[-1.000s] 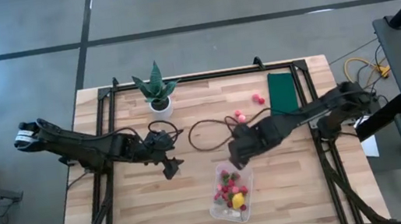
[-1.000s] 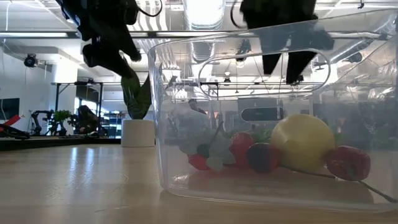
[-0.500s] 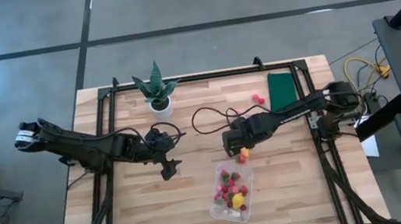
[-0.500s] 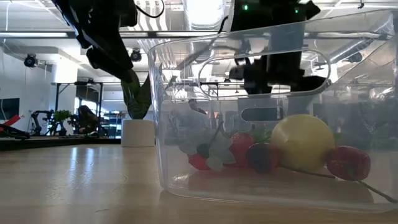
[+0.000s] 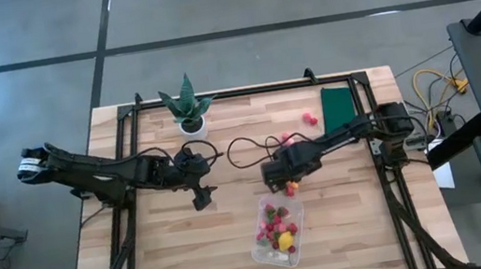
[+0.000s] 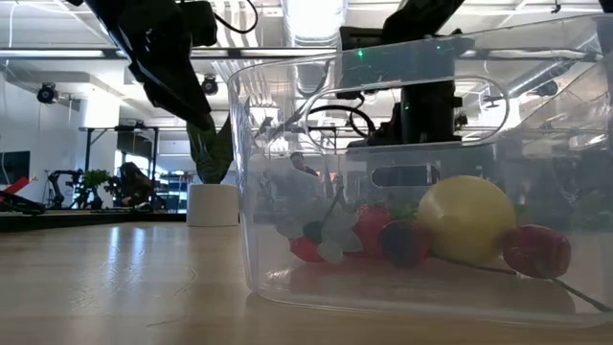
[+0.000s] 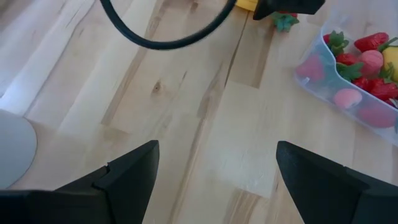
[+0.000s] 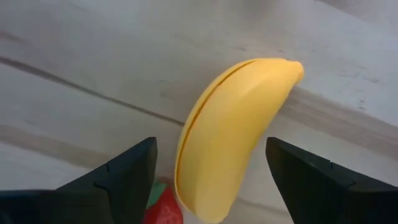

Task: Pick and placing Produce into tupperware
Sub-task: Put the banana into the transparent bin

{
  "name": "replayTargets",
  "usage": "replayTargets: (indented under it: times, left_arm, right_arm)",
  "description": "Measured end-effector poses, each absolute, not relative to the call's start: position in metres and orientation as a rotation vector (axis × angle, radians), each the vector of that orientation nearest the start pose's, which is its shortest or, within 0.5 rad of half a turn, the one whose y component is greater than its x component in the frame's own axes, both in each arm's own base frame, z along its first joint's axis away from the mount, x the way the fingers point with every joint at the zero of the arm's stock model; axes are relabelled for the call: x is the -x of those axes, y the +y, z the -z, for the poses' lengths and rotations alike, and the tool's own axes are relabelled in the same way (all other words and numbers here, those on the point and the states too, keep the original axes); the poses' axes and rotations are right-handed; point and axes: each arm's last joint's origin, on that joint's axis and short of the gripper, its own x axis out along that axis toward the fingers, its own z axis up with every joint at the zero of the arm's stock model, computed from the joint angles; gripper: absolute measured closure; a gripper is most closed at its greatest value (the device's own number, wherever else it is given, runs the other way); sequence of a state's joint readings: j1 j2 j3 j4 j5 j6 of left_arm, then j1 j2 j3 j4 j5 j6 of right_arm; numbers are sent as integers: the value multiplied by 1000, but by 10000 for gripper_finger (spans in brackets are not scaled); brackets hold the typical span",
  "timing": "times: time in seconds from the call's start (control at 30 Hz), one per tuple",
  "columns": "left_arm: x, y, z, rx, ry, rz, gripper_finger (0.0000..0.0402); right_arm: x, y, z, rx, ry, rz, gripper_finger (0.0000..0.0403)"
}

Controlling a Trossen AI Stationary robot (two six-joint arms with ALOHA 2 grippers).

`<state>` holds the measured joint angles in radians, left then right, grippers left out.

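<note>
Your right gripper [image 5: 277, 176] sits low over the middle of the table [image 5: 172, 248], just beyond the far end of the tub [image 5: 279, 231]. Its fingers [image 8: 127, 177] are spread apart, and the wrist view shows a small yellow banana [image 8: 230, 134] lying on the wood between them, not clamped. Whether either finger touches the banana cannot be told. A red strawberry piece [image 8: 163, 208] lies against the banana's lower end. From above, the banana [image 5: 293, 185] shows just right of the gripper, close to the tub's far rim.

Your left gripper [image 5: 200, 197] hangs above bare wood left of centre, well apart from the tub. Its fingers [image 7: 130, 174] are wide apart and hold nothing.

The tub stands near the table's front edge, slightly right of centre. It already holds red and pink berry pieces [image 6: 383, 235] and a round yellow fruit [image 6: 466, 220]. The left wrist view shows the same tub [image 7: 323, 74] with berries [image 7: 367, 56] inside.

Several loose pink pieces remain on the table: two [image 5: 310, 118] beside the flat green rectangle [image 5: 339, 111] at the far right, others [image 5: 284, 138] nearer the right arm.

A potted spiky plant [image 5: 187, 109] stands at the far left of the table. A black cable [image 5: 242, 148] loops across the wood between the arms.
</note>
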<state>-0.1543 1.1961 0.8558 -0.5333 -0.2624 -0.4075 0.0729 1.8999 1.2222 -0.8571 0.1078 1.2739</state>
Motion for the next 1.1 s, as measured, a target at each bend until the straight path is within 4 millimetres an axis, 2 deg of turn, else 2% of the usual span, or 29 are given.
replayTargets:
  times: [0.33, 0.67, 0.8, 0.9, 1.0, 1.1]
  left_arm:
    - [-234, -28, -250, 195, 824, -272, 93]
    - [-234, -28, -250, 198, 826, -274, 93]
    - [-234, -28, -250, 202, 825, -276, 93]
    - [-234, -28, -250, 205, 825, -277, 93]
    - [-234, -28, -250, 205, 825, -277, 93]
    - [-232, -28, -249, 201, 843, -281, 93]
  right_arm:
    - [-336, 20, -151, -868, 1263, 963, 185]
    - [-338, 20, -157, -864, 1254, 939, 237]
    - [-337, 21, -170, -861, 1225, 900, 252]
    - [-333, 22, -187, -872, 1181, 867, 257]
    - [-325, 28, -212, -883, 1122, 800, 257]
    - [-316, 42, -242, -883, 1068, 680, 255]
